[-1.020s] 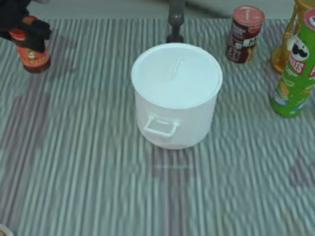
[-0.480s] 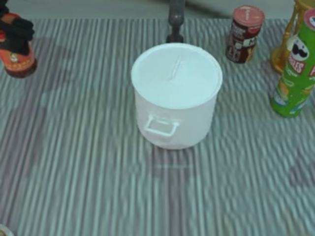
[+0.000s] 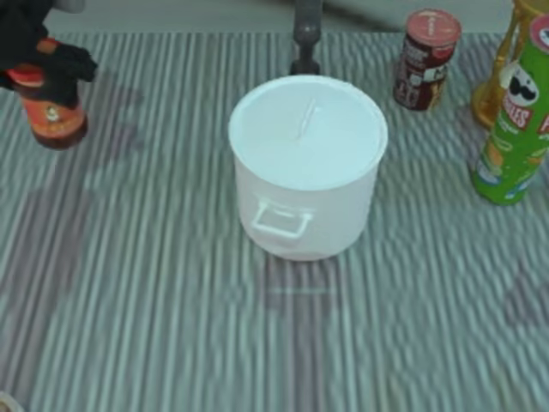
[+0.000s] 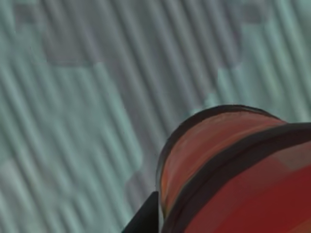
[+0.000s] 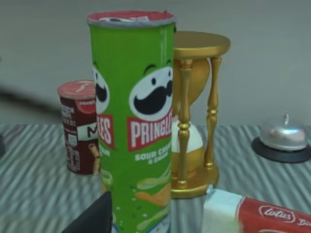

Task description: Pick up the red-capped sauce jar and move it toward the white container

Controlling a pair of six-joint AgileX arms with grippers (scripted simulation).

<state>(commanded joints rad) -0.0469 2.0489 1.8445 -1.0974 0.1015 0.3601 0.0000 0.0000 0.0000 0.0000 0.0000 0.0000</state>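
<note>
Two arms: only the left gripper [image 3: 39,56] showed from above, at the counter's far left corner; the right arm was out of the top view.
Fingers: the left pair pinched the red-capped sauce jar [image 3: 53,113] at its cap; the right pair could not be made out.
Jar: far left, near the left edge, well apart from the white container [image 3: 306,163].
Open room: bare striped counter [image 3: 154,283] lay between jar and container.
Far right edge: crowded by a dark-brown jar [image 3: 426,58], a green Pringles can [image 3: 512,129] and a gold hourglass [image 5: 197,116].
Cut off: can and hourglass ran past the top view's frame.
Left wrist view: the jar [image 4: 233,170] showed at lower right, partly cropped.
</note>
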